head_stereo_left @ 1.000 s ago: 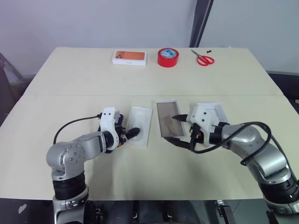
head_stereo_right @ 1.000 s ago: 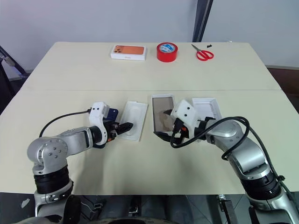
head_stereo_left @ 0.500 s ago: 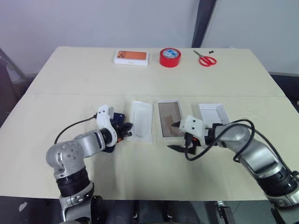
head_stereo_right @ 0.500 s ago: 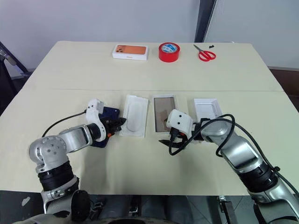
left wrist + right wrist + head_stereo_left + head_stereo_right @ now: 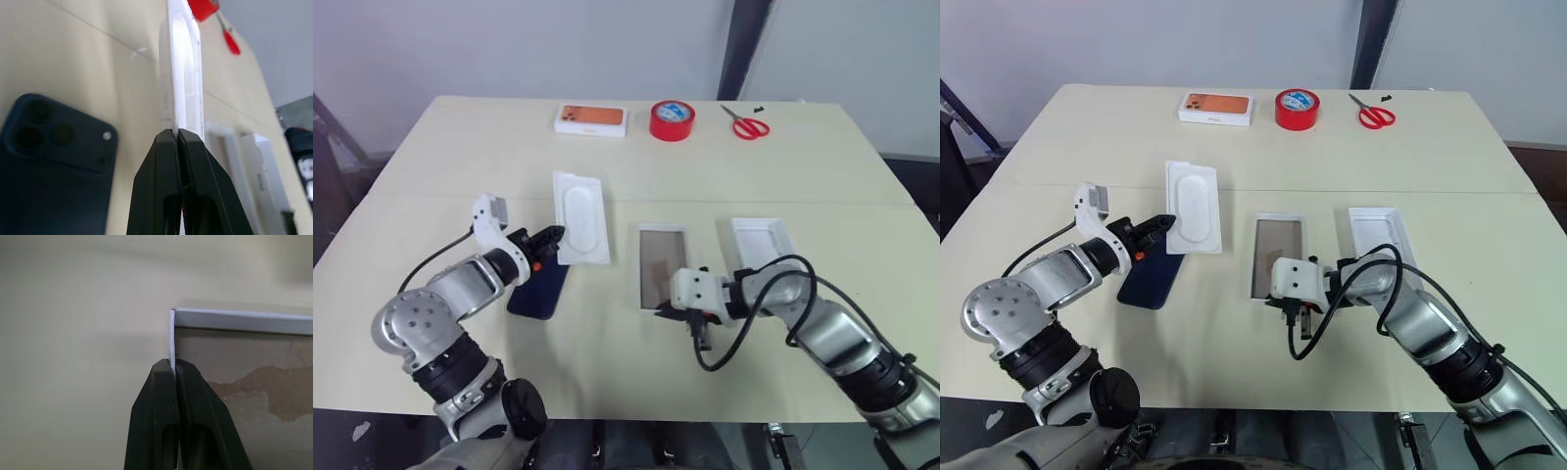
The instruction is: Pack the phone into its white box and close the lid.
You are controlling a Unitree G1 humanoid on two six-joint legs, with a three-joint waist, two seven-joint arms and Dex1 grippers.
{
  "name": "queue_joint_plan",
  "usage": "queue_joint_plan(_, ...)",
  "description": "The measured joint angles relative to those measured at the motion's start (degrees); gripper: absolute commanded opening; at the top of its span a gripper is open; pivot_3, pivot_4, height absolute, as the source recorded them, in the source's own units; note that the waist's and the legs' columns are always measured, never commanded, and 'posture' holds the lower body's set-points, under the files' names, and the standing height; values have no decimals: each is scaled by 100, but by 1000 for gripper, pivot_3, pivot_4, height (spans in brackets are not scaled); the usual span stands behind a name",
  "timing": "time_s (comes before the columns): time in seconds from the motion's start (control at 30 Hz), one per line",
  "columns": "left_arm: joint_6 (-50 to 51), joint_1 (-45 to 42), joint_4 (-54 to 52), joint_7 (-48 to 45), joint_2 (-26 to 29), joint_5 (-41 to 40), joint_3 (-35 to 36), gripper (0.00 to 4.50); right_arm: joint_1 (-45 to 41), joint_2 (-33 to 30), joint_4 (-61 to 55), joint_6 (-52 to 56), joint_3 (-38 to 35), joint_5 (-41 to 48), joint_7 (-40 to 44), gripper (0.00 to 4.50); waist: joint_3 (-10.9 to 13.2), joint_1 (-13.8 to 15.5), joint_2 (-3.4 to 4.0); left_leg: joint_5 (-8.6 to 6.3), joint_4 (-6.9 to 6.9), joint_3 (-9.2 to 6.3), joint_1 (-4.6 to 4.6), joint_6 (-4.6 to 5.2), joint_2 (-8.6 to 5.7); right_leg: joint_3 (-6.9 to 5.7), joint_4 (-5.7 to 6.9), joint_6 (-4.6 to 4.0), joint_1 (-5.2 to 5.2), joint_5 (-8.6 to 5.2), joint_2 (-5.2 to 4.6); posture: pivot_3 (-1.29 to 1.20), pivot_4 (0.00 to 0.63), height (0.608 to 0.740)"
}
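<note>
Insert tray (image 5: pixel 580 215) lifted, tape (image 5: pixel 672 119), scissors (image 5: pixel 747 124) far

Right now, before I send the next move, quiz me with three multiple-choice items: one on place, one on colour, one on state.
1. Where does the phone lie?
A. in the white box
B. on the table, beside the left pincer
C. on the lid

2. What colour is the tape roll?
A. red
B. green
C. black

3. What is the left pincer shut on?
A. the scissors
B. nothing
C. the insert tray

Key: 1 B, it lies on bare table. 2 A, plainly red. 3 C, its fingers clamp the tray's edge.
</note>
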Motion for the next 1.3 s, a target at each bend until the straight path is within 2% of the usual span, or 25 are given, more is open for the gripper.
queue_joint_plan(0.13, 0, -37, -3, 182, -54, -274, 94, 0, -106, 329, 5, 162, 220, -104, -144, 95, 0, -8, -1, 0, 0, -1, 1, -1, 0, 0, 1, 0, 0, 0, 0, 0, 150, 719)
queue_joint_plan(0.17, 0, -38, 1, 242, -56, -340, 127, 0, -173, 399, 41, 167, 268, -173, -185, 332, 0, -7, -1, 1, 0, -1, 1, -2, 0, 0, 1, 0, -1, 0, 0, 0, 150, 719)
queue_joint_plan(0.23, 0, -61, 24, 382, -58, -478, 161, 0, -328, 523, 162, 218, 318, -277, -273, 944, 0, -2, -2, 1, 0, -1, 1, -2, 0, -1, 1, 0, -1, 0, 1, 0, 150, 719)
queue_joint_plan(0.37, 0, -127, 64, 641, -65, -703, 150, 0, -417, 734, 192, 437, 189, -185, -389, 2913, 0, 12, -2, 1, 0, -2, 0, -2, -5, -1, 0, 0, 0, 0, -3, 0, 150, 719)
queue_joint_plan(0.4, 0, -118, 64, 724, -64, -774, 92, 0, -416, 731, 137, 561, 7, -46, -412, 3240, 0, 15, -2, 1, 0, -3, -1, -1, -8, -1, 0, 0, 0, 0, -6, 0, 150, 719)
queue_joint_plan(0.5, 0, -72, 65, 931, -102, -1006, -119, 0, -384, 445, -79, 711, -594, 279, -336, 3240, 0, 26, -2, 0, 0, -9, -1, 0, -13, -2, -1, 0, 3, 0, -9, 0, 150, 719)
queue_joint_plan(0.63, 0, 148, 68, 1328, -317, -1381, -466, 0, -175, -268, -143, 734, -1410, 498, -185, 3240, 1, 15, -5, -1, -3, -11, 0, 1, -14, -1, -2, 0, 4, 0, -9, 0, 150, 719)
queue_joint_plan(0.9, 0, 532, 215, 2399, -835, -2100, -1100, 0, -40, -435, 154, 405, -1596, 445, -322, 3240, 1, 14, -5, 1, -2, -10, 0, -1, -8, 0, 0, 0, 3, 0, -5, 0, 150, 719)
queue_joint_plan(1.07, 0, 692, 247, 2972, -811, -2490, -1243, 0, -53, -352, 287, 246, -1538, 377, -424, 3240, 1, 12, -5, 1, -2, -10, 0, -1, -8, 0, -1, 0, 4, 0, -5, 0, 150, 719)
queue_joint_plan(1.17, -3, 786, 247, 3181, -809, -2762, -1307, 871, -85, -258, 373, 155, -1447, 337, -470, 3293, 1, 14, -5, 2, -2, -9, 1, -1, -9, 0, -1, 0, 4, 0, -5, 0, 150, 719)
queue_joint_plan(1.3, -77, 933, 249, 3453, -650, -3290, -1658, 2753, -262, -128, 522, 114, -1352, 284, -522, 3293, 1, 13, -4, 2, -1, -10, 1, -1, -9, 0, -1, -1, 4, 0, -5, 0, 150, 719)
